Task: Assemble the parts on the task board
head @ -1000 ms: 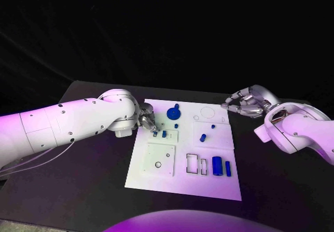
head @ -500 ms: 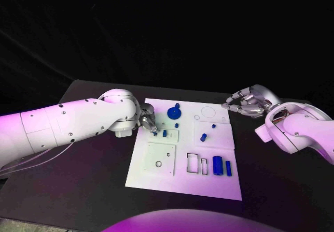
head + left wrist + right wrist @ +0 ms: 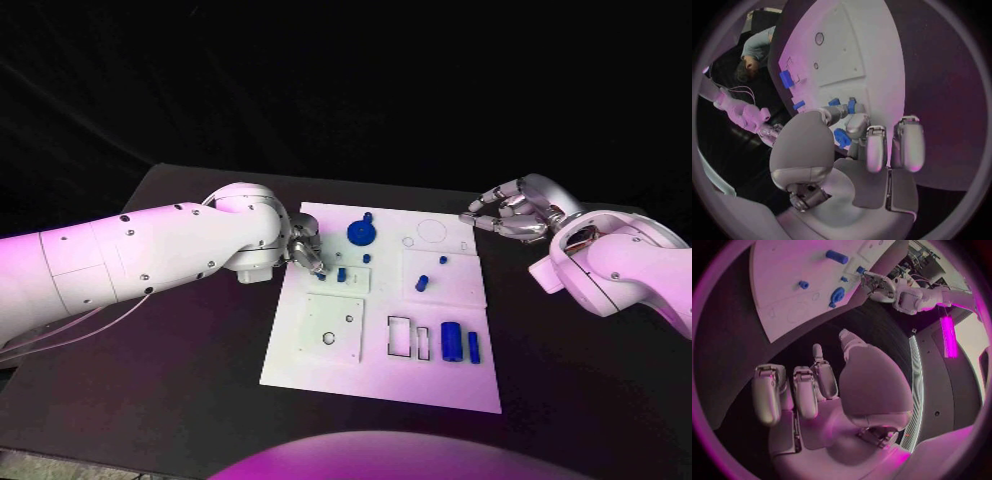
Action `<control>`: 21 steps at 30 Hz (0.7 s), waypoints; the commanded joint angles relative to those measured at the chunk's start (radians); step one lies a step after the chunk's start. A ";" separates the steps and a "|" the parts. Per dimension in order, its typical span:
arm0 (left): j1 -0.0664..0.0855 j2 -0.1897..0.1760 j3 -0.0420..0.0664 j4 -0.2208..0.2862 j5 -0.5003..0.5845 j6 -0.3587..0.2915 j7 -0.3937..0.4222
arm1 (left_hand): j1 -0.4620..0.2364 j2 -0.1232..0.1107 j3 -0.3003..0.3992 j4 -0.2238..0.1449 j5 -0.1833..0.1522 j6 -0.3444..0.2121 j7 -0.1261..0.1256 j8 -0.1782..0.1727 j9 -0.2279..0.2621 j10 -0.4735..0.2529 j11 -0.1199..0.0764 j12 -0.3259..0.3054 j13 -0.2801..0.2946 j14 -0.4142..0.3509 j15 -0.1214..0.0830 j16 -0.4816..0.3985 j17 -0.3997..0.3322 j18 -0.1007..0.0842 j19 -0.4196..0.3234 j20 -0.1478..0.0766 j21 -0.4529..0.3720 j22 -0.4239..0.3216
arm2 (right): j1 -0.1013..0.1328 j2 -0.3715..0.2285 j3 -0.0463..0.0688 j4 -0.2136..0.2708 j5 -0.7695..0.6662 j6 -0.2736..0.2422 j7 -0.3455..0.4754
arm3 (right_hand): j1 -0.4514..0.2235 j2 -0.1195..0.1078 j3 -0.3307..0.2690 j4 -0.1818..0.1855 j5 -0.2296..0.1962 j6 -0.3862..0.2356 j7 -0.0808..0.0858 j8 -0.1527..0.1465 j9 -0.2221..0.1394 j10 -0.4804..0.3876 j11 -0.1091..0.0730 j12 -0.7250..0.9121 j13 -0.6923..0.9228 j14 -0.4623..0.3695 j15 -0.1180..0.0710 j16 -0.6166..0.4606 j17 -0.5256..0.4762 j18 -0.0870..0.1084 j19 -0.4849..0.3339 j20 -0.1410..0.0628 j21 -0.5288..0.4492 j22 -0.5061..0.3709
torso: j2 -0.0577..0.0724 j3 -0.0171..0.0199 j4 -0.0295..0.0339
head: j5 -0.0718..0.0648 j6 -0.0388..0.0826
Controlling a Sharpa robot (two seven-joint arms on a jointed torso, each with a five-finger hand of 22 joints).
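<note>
Black tabletop (image 3: 188, 330) in a dark room carries the white task board (image 3: 378, 375), blue parts (image 3: 451, 343) scattered on it. The left robot hand (image 3: 306, 252), at the board's 10 o'clock edge, pinches a small blue part (image 3: 850, 106); the right robot hand (image 3: 508, 215), at 2 o'clock, hovers with fingers loosely curled, holding nothing.

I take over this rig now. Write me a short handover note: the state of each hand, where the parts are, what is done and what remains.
Left hand: fingertips at a small blue part on the task board, near its left edge; whether it grips the part cannot be told.
Right hand: off the board past its far right corner, fingers curled, holding nothing.
Parts: blue disc at the far end; two blue cylinders lying at the near right; small pieces mid-board.
Done: unclear.
Left: most parts are still loose; assembly remains.
</note>
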 commanded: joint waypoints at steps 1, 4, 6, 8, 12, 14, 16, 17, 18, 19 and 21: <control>-0.003 0.000 -0.002 0.003 -0.008 0.020 -0.010 | 0.001 0.012 0.072 -0.068 0.005 0.021 -0.018 0.006 0.002 0.008 -0.001 0.003 0.000 0.102 -0.005 0.004 0.263 -0.001 0.013 0.002 -0.002 0.206 | -0.001 0.000 0.000 0.000 -0.006 0.013 0.000 | 0.000 0.010 -0.006 -0.001 0.003 -0.006 -0.001 0.005 0.002 -0.006 0.002 -0.004 0.057 0.103 -0.006 0.003 0.257 0.019 0.048 -0.006 -0.004 0.225 | 0.000 0.0007 -0.0006 | 0.001 0.000; -0.003 0.001 -0.002 0.004 -0.008 0.020 -0.010 | 0.001 0.012 0.073 -0.069 0.004 0.021 -0.018 0.007 0.003 0.009 -0.002 0.004 0.001 0.102 -0.006 0.004 0.263 -0.001 0.013 0.002 -0.002 0.207 | -0.001 0.000 0.000 0.000 -0.006 0.013 0.000 | 0.000 0.010 -0.006 -0.001 0.003 -0.006 -0.001 0.005 0.002 -0.006 0.002 -0.004 0.057 0.103 -0.006 0.003 0.257 0.019 0.048 -0.006 -0.004 0.225 | 0.000 0.0005 -0.0007 | 0.000 0.000; -0.003 0.001 -0.002 0.004 -0.008 0.022 -0.010 | 0.001 0.012 0.073 -0.069 0.004 0.021 -0.018 0.007 0.003 0.009 -0.002 0.004 0.001 0.102 -0.006 0.004 0.263 -0.001 0.013 0.002 -0.002 0.207 | -0.001 0.000 0.000 0.000 -0.006 0.014 0.000 | 0.000 0.010 -0.006 -0.001 0.003 -0.006 -0.001 0.005 0.002 -0.006 0.002 -0.004 0.057 0.103 -0.006 0.003 0.257 0.019 0.048 -0.006 -0.004 0.225 | 0.000 0.0009 -0.0011 | 0.000 -0.001; -0.003 0.001 -0.002 0.005 -0.008 0.023 -0.009 | 0.001 0.012 0.073 -0.069 0.004 0.021 -0.018 0.007 0.003 0.009 -0.002 0.004 0.001 0.102 -0.006 0.004 0.263 -0.001 0.013 0.002 -0.002 0.207 | -0.001 0.000 0.000 0.000 -0.006 0.014 0.000 | 0.000 0.010 -0.006 -0.001 0.003 -0.006 -0.001 0.005 0.002 -0.006 0.002 -0.004 0.057 0.103 -0.006 0.003 0.257 0.019 0.048 -0.006 -0.004 0.225 | 0.000 0.0009 -0.0011 | 0.000 -0.001; -0.003 0.001 -0.002 0.009 -0.008 0.026 -0.008 | 0.000 0.013 0.073 -0.070 0.004 0.022 -0.019 0.007 0.003 0.009 -0.002 0.005 0.002 0.102 -0.006 0.004 0.263 -0.001 0.013 0.002 -0.002 0.207 | -0.001 0.000 0.000 0.000 -0.006 0.014 0.000 | 0.000 0.010 -0.006 -0.001 0.003 -0.006 -0.001 0.005 0.002 -0.006 0.002 -0.004 0.057 0.103 -0.006 0.003 0.257 0.019 0.048 -0.006 -0.004 0.225 | 0.000 0.0009 -0.0010 | 0.000 -0.002; -0.003 0.001 -0.002 0.011 -0.008 0.027 -0.008 | 0.000 0.012 0.074 -0.071 0.004 0.022 -0.019 0.008 0.003 0.010 -0.002 0.005 0.002 0.102 -0.005 0.004 0.263 -0.001 0.014 0.002 -0.001 0.207 | -0.001 0.000 0.000 0.000 -0.006 0.014 0.000 | 0.000 0.010 -0.006 -0.001 0.003 -0.006 -0.001 0.005 0.002 -0.006 0.002 -0.004 0.057 0.103 -0.006 0.003 0.257 0.019 0.048 -0.006 -0.004 0.225 | 0.000 0.0009 -0.0011 | 0.000 -0.002; -0.003 0.001 -0.002 0.013 -0.008 0.028 -0.009 | 0.000 0.012 0.074 -0.071 0.004 0.022 -0.019 0.008 0.003 0.010 -0.002 0.005 0.002 0.102 -0.005 0.004 0.263 -0.001 0.014 0.002 -0.001 0.207 | -0.001 0.000 0.000 0.000 -0.006 0.014 0.000 | 0.000 0.010 -0.006 -0.001 0.003 -0.006 -0.001 0.005 0.002 -0.006 0.002 -0.004 0.057 0.103 -0.006 0.003 0.257 0.019 0.048 -0.006 -0.004 0.225 | 0.000 0.0008 -0.0010 | 0.000 -0.002; -0.003 0.001 -0.002 0.013 -0.008 0.029 -0.009 | 0.000 0.012 0.074 -0.071 0.004 0.022 -0.019 0.008 0.003 0.010 -0.002 0.005 0.002 0.102 -0.005 0.004 0.263 -0.001 0.014 0.002 -0.001 0.207 | -0.001 0.000 0.000 0.001 -0.006 0.014 0.000 | 0.000 0.010 -0.006 -0.001 0.003 -0.006 -0.001 0.005 0.002 -0.006 0.002 -0.004 0.057 0.103 -0.006 0.003 0.257 0.019 0.048 -0.006 -0.004 0.225 | 0.000 0.0008 -0.0009 | 0.001 -0.002; -0.003 0.001 -0.002 0.014 -0.008 0.030 -0.010 | 0.000 0.012 0.074 -0.071 0.004 0.022 -0.019 0.008 0.003 0.010 -0.002 0.005 0.002 0.102 -0.005 0.004 0.263 -0.001 0.014 0.002 -0.001 0.207 | -0.001 0.000 0.000 0.001 -0.006 0.014 0.000 | 0.000 0.010 -0.006 -0.001 0.003 -0.006 -0.001 0.005 0.002 -0.006 0.002 -0.004 0.057 0.103 -0.006 0.003 0.257 0.019 0.048 -0.006 -0.004 0.225 | 0.000 0.0008 -0.0007 | 0.001 -0.003; -0.003 0.001 -0.002 0.014 -0.008 0.030 -0.010 | 0.000 0.012 0.074 -0.071 0.004 0.022 -0.019 0.008 0.003 0.010 -0.002 0.005 0.002 0.102 -0.005 0.004 0.263 -0.001 0.014 0.002 -0.001 0.207 | -0.001 0.000 0.000 0.001 -0.006 0.014 0.000 | 0.000 0.010 -0.006 -0.001 0.003 -0.006 -0.001 0.005 0.002 -0.006 0.002 -0.004 0.057 0.103 -0.006 0.003 0.257 0.019 0.048 -0.006 -0.004 0.225 | 0.000 0.0009 -0.0005 | 0.001 -0.002; -0.003 0.001 -0.002 0.013 -0.008 0.030 -0.011 | 0.000 0.012 0.074 -0.071 0.004 0.022 -0.019 0.008 0.003 0.010 -0.002 0.005 0.002 0.102 -0.005 0.004 0.263 -0.001 0.014 0.002 -0.001 0.207 | -0.001 0.000 0.000 0.001 -0.006 0.014 0.000 | 0.000 0.010 -0.006 -0.001 0.003 -0.006 -0.001 0.005 0.002 -0.006 0.002 -0.004 0.057 0.103 -0.006 0.003 0.257 0.019 0.048 -0.006 -0.004 0.225 | 0.000 0.0010 -0.0004 | 0.001 -0.002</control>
